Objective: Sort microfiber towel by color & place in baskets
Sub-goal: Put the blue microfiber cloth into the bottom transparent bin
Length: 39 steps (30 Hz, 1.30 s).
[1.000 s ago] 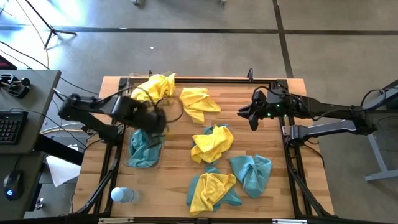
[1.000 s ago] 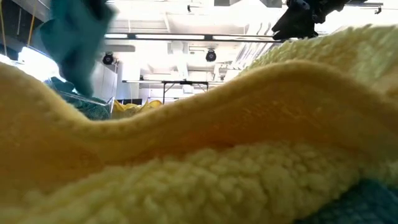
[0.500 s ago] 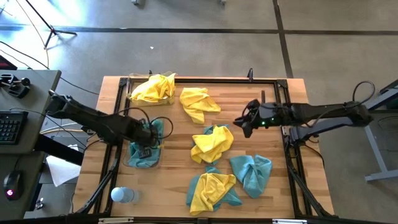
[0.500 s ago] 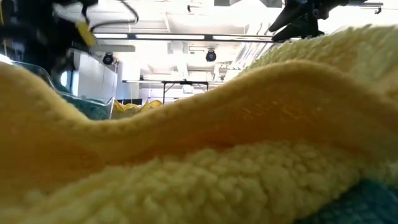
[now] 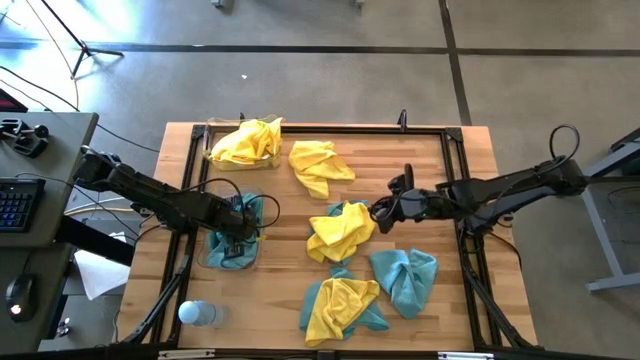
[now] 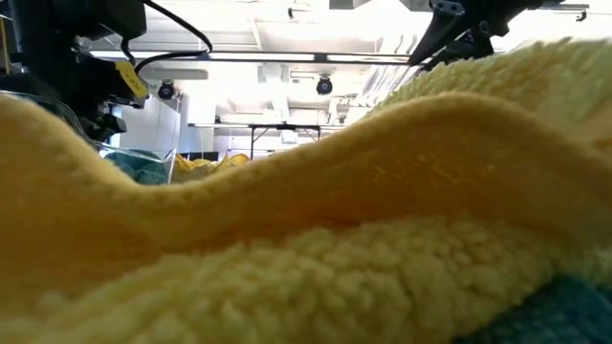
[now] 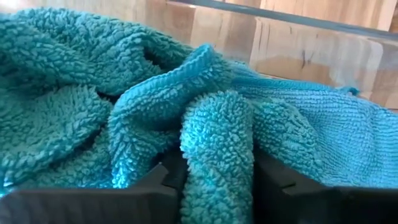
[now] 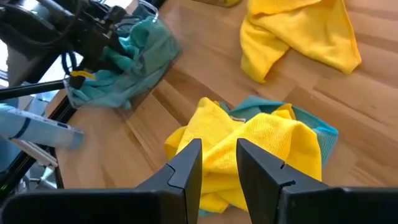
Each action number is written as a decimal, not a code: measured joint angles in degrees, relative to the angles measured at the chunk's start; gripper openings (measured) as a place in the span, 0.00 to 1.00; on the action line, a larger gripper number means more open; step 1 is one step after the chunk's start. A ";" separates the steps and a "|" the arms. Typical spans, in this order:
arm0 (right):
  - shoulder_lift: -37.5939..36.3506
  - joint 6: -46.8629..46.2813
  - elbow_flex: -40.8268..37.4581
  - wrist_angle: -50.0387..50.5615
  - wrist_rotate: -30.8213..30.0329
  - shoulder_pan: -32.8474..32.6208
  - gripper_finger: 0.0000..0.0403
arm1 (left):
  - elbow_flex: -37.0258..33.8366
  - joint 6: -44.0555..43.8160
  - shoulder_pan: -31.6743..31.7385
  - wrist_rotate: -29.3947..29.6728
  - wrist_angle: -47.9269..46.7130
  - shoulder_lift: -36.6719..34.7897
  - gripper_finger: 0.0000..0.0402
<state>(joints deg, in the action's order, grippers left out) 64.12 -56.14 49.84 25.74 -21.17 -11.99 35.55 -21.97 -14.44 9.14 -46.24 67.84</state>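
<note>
Teal towels point(image 5: 232, 243) heaped in clear basket point(image 5: 212, 262) at table's left edge; left gripper point(image 5: 243, 222) down among them, teal fold between its fingers point(image 7: 93, 202), clamped or loose cannot tell; yellow towel point(image 5: 340, 231) at table centre; right gripper point(image 5: 380, 211) just beside it, fingers point(image 8: 186, 168) slightly apart, nothing between; second basket point(image 5: 212, 136) at far left corner holds yellow towels point(image 5: 246, 142).

Low view blocked in its lower part by a yellow towel point(image 6: 316, 220) against the lens. Left gripper point(image 5: 243, 218) buried in teal towels point(image 7: 124, 112); basket point(image 7: 298, 43) walls barely traceable.
</note>
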 joint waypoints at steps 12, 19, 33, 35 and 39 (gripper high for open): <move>3.65 -2.36 -0.04 0.06 -0.45 -0.90 0.23 | 9.46 -0.86 0.02 0.58 -12.20 0.12 0.36; 3.80 -2.38 -0.04 1.06 -2.65 -0.77 0.23 | 18.71 -2.92 0.04 1.00 -20.47 0.12 0.36; 5.86 -8.11 -0.09 15.42 -4.41 0.37 0.23 | 28.95 -5.66 0.07 4.34 -26.80 -0.36 0.36; 6.03 -6.75 -0.09 15.13 -5.46 0.37 0.23 | 29.58 -5.96 0.11 4.40 -27.80 -0.36 0.36; 6.40 -3.11 -0.09 15.05 -5.82 0.37 0.23 | 29.90 -5.98 0.11 3.94 -28.78 -0.38 0.36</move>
<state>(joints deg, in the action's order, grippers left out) 70.52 -59.25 49.76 40.79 -26.98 -11.62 65.45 -27.94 -14.33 13.08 -75.02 67.46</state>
